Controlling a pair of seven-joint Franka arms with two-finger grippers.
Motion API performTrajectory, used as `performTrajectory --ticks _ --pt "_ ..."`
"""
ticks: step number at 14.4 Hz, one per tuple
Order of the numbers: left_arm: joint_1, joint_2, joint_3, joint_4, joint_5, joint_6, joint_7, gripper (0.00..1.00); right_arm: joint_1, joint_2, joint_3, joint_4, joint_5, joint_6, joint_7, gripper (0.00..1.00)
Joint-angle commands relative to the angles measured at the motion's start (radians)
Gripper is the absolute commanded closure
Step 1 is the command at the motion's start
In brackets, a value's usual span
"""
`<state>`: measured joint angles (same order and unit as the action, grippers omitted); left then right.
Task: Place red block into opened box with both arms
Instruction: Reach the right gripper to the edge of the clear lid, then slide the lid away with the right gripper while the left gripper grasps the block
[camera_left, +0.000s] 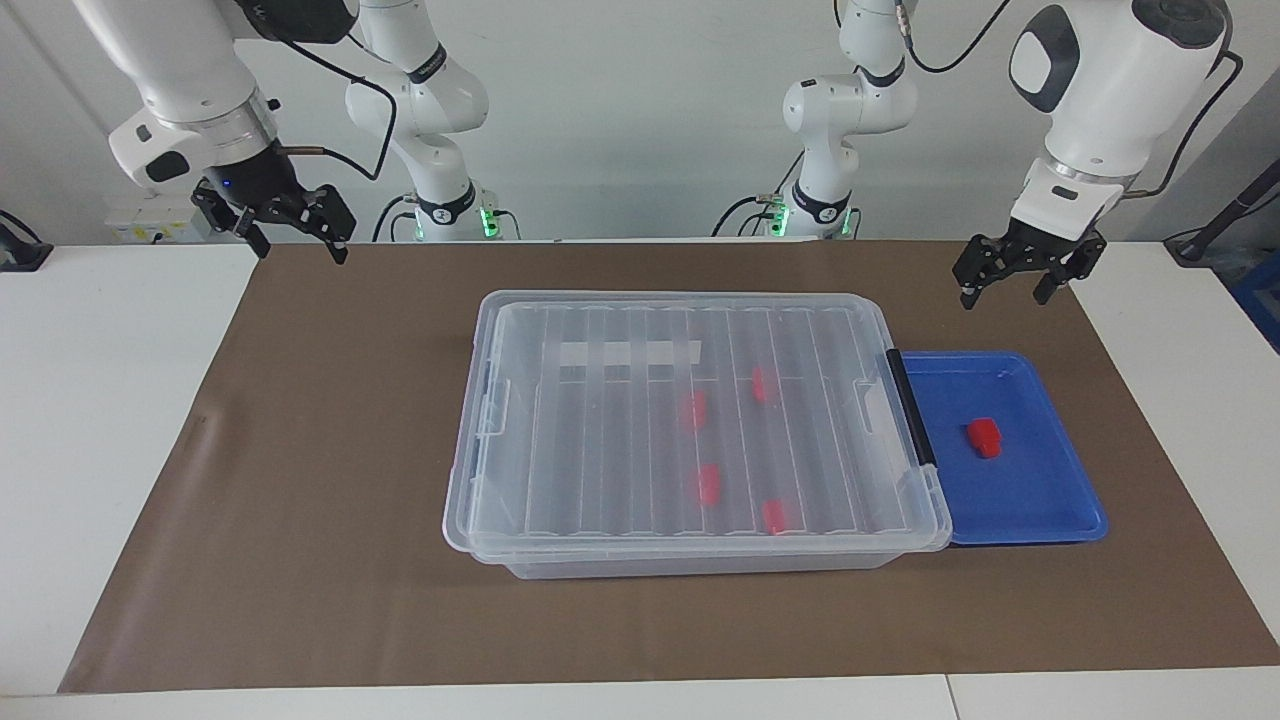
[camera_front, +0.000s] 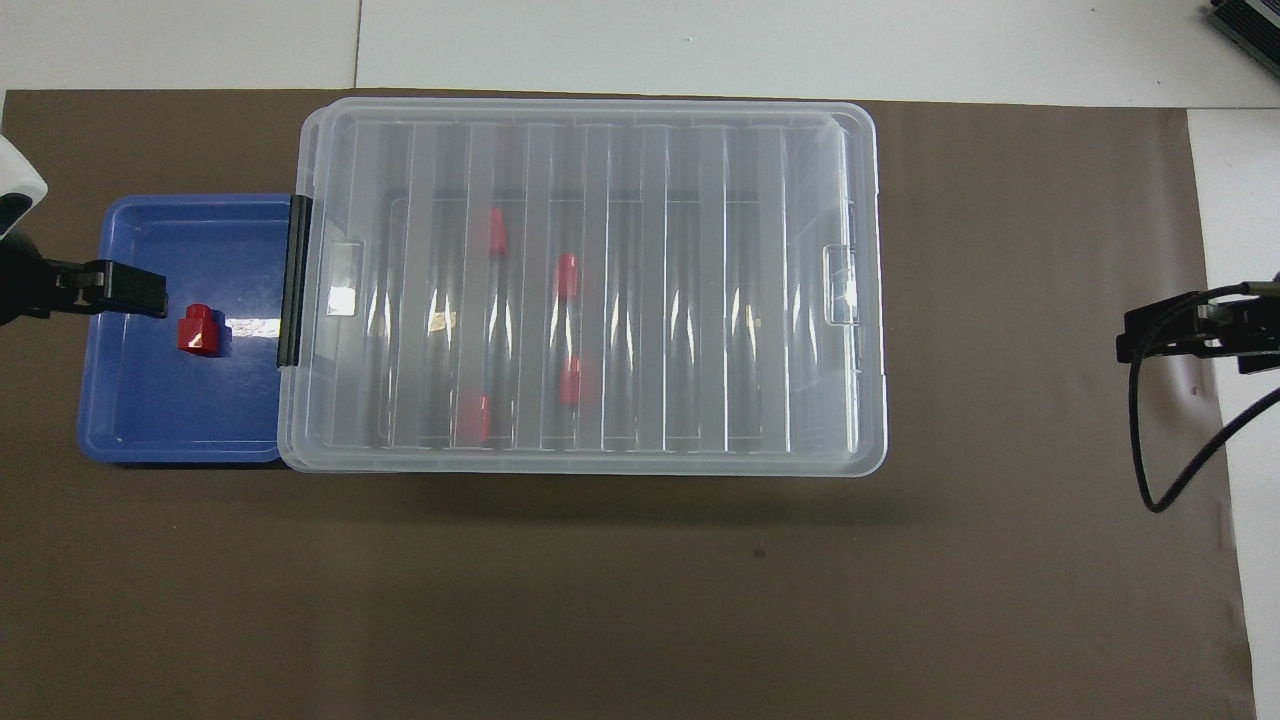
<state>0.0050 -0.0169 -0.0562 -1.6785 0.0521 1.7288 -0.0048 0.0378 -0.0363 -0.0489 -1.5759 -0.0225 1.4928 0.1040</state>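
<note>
One red block (camera_left: 984, 437) (camera_front: 198, 331) lies in the shallow blue tray (camera_left: 1050, 500) (camera_front: 130, 420). The clear box (camera_left: 480, 470) (camera_front: 860, 300) sits mid-mat with its ribbed lid lying flat on it. Several more red blocks (camera_left: 708, 482) (camera_front: 567, 275) show through the lid. The black bar handle (camera_left: 910, 405) (camera_front: 294, 280) is at the box's tray end. My left gripper (camera_left: 1005, 298) (camera_front: 140, 292) hangs open in the air over the tray's edge, holding nothing. My right gripper (camera_left: 300, 252) (camera_front: 1150, 335) hangs open over the mat's edge at the right arm's end, holding nothing.
A brown mat (camera_left: 300, 500) (camera_front: 600, 600) covers the white table (camera_left: 100, 450). The tray butts against the box at the left arm's end. A black cable (camera_front: 1160, 470) loops down from the right arm.
</note>
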Motion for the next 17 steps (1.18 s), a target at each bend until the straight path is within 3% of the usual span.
performTrajectory --ticks 1,4,6,12,17 --pt "-0.007 -0.009 0.006 0.0 -0.006 -0.015 -0.014 0.0 -0.001 0.006 0.004 0.001 0.001 0.015 -0.001 0.0" --pt "-0.007 -0.009 0.006 0.0 -0.006 -0.015 -0.014 0.0 0.001 0.009 0.006 -0.013 0.004 0.053 0.003 0.0" --pt "-0.007 -0.009 0.006 0.0 -0.006 -0.015 -0.014 0.0 0.039 0.021 0.004 -0.051 0.004 0.162 0.023 0.0" --pt "-0.005 -0.011 0.006 -0.006 -0.006 -0.005 -0.017 0.0 0.141 0.171 0.006 -0.05 0.082 0.401 0.08 0.0" --pt "0.029 -0.024 0.007 -0.049 -0.006 0.054 -0.004 0.0 0.198 0.266 0.008 -0.061 0.092 0.481 0.132 0.0"
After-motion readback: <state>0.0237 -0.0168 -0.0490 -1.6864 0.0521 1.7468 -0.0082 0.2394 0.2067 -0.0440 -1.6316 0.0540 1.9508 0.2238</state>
